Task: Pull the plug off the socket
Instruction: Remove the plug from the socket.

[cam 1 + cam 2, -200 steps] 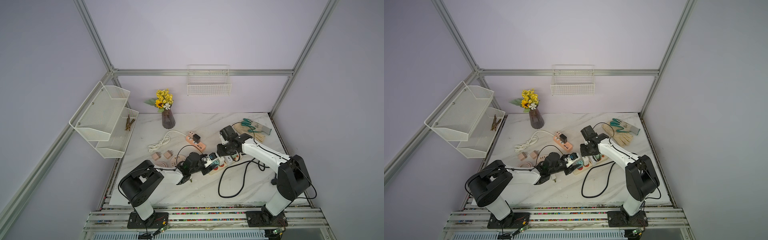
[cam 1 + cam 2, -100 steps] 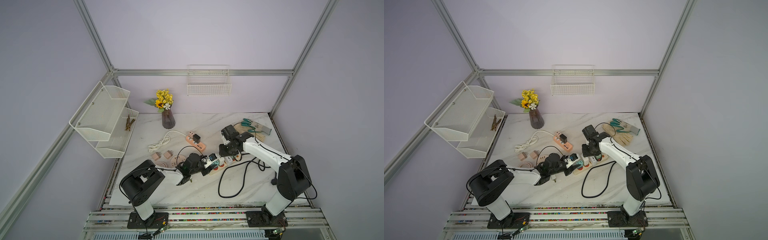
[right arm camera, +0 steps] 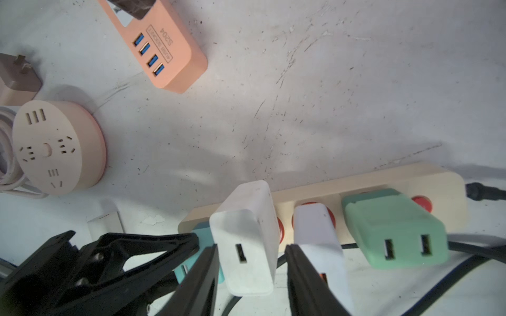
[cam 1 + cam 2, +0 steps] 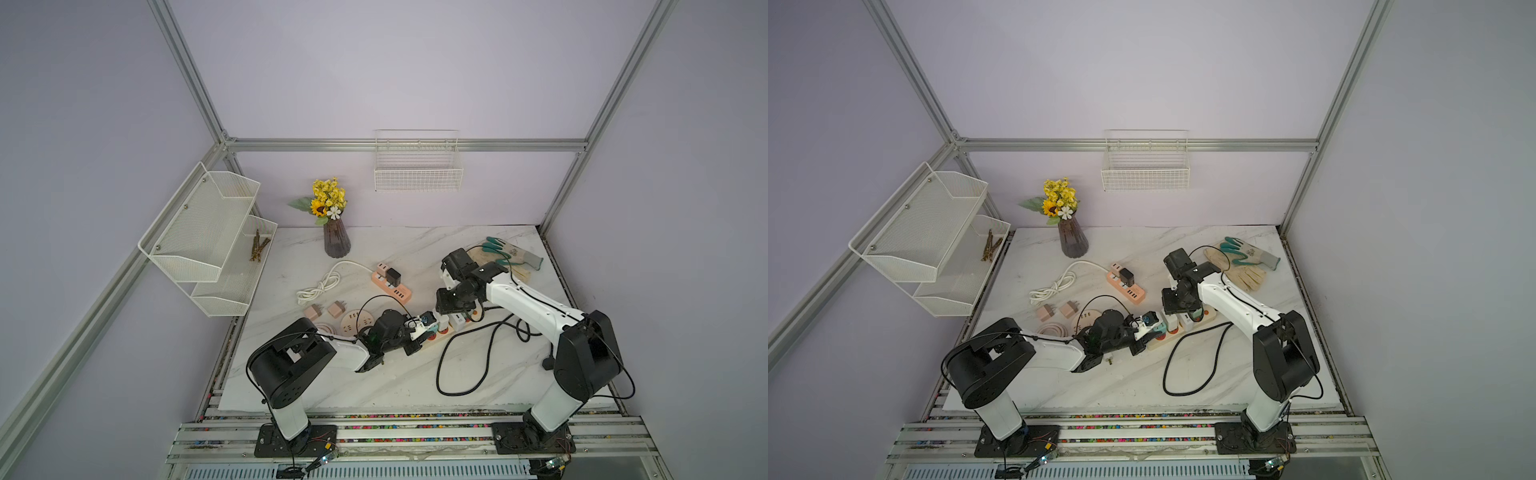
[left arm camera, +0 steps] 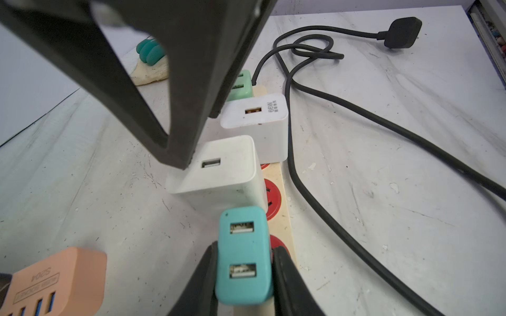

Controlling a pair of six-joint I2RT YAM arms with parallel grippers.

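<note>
Pinching teal plug (image 5: 242, 257) with left gripper (image 5: 246, 247), straddling white plug (image 3: 246, 232) with spread right gripper (image 3: 252, 248); risks lifting the unpinned strip (image 3: 309, 191).

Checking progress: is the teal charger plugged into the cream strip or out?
Seemingly plugged in: teal charger stands upright on cream strip, left tool closed on its sides.

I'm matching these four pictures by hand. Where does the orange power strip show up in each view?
In a top view: orange power strip mid-table, beside the white cable.
In a top view: same spot, beyond both arms.
Left wrist: cut off at a picture corner, near the teal charger.
Right wrist: at the picture's edge, past the round socket.
Shared landmark: cream strip with red sockets, in all four.
</note>
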